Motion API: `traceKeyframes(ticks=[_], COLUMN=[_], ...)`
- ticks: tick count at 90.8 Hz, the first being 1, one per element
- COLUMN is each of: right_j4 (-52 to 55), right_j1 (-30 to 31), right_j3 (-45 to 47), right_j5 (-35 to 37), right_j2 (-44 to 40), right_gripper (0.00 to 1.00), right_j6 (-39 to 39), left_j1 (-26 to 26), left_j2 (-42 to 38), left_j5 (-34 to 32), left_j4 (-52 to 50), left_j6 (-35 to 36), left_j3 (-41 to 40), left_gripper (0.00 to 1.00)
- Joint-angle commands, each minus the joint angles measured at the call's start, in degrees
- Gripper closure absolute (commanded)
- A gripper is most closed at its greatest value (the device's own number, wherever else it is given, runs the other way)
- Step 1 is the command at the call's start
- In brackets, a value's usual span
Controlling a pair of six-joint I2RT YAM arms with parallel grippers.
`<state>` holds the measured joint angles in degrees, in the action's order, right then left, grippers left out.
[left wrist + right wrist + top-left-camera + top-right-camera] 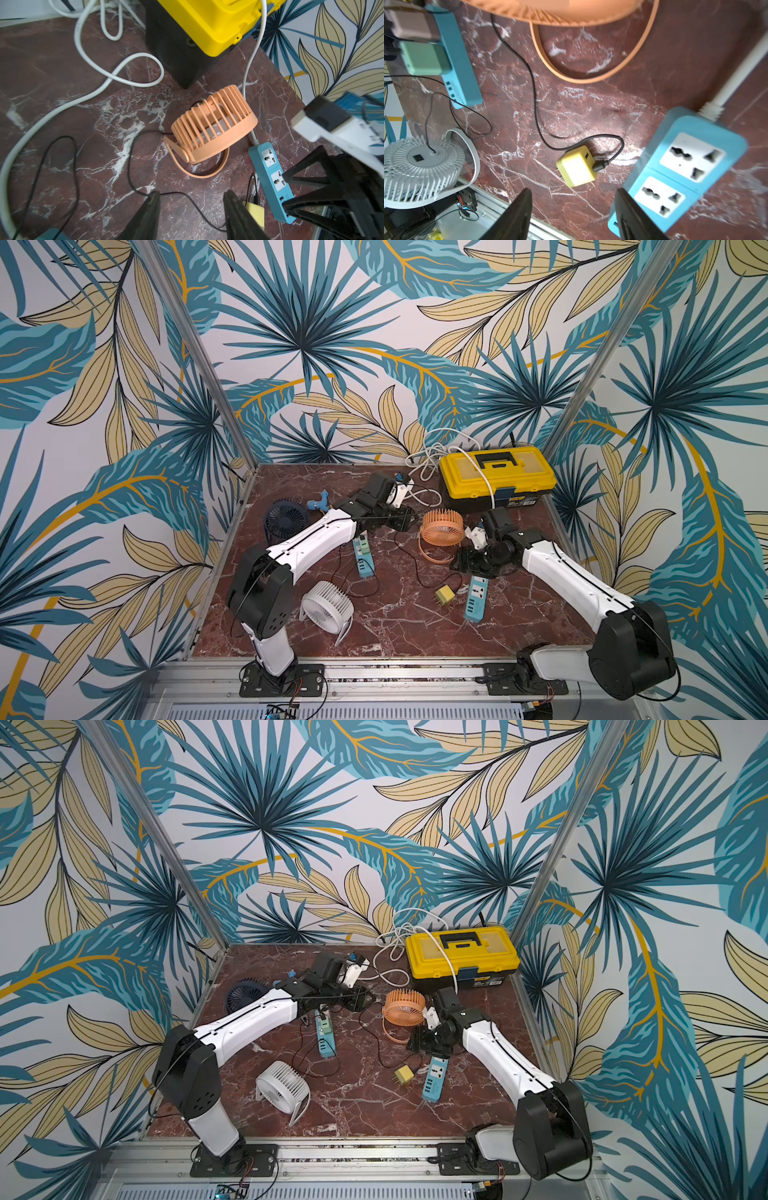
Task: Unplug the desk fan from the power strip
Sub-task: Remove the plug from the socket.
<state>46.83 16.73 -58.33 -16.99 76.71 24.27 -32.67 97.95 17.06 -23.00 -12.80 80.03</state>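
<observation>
The orange desk fan [442, 528] stands tilted on its hoop stand. Its black cord ends in a yellow plug [577, 166] that lies loose on the tabletop on the robot's side of the fan, just beside the blue power strip [683, 164] but out of it. The right wrist view shows what the right arm partly hides in both top views: both sockets are empty, and the right gripper [573, 195] has its fingers spread on nothing, while the left wrist view shows the left gripper [191, 194], left of the fan, likewise parted and empty. Red-brown, white-veined marble [395, 626] lies under the fan, a yellow toolbox [496, 475] sits behind it, and leaf-print walls [332, 344] surround it.
</observation>
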Motion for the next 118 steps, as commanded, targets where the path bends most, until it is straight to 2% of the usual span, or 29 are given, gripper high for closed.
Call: traceKeyframes(ticks=[1,27,60,92,118], right_j4=[8.9,11.7,8.6,7.5,9.0], right_j1=[2.7,14.7,24.0,31.8,34.1], right_j3=[-5.3,-24.0,-43.1,-56.5,-65.0], right_j5=[7.9,18.3,18.6,19.8,24.4], right_j2=[1.1,14.0,32.3,46.7,54.8], right_gripper=[0.34,0.34,0.33,0.36,0.39], right_j6=[2.2,5.3,3.0,3.3,2.2], left_j1=[2.2,6.4,14.3,24.9,27.1], left_j2=[-4.1,-12.7,-19.7,-20.1,-16.8], left_j5=[-2.2,-4.1,-3.1,1.4,2.5], left_j4=[-0.8,-2.7,-1.3,3.8,7.9], left_j6=[-1.9,-4.2,-7.2,-10.7,-13.0], left_j3=[-3.2,-11.3,-21.1,-29.5,-31.3], left_gripper=[0.47,0.47,0.48,0.51,0.52])
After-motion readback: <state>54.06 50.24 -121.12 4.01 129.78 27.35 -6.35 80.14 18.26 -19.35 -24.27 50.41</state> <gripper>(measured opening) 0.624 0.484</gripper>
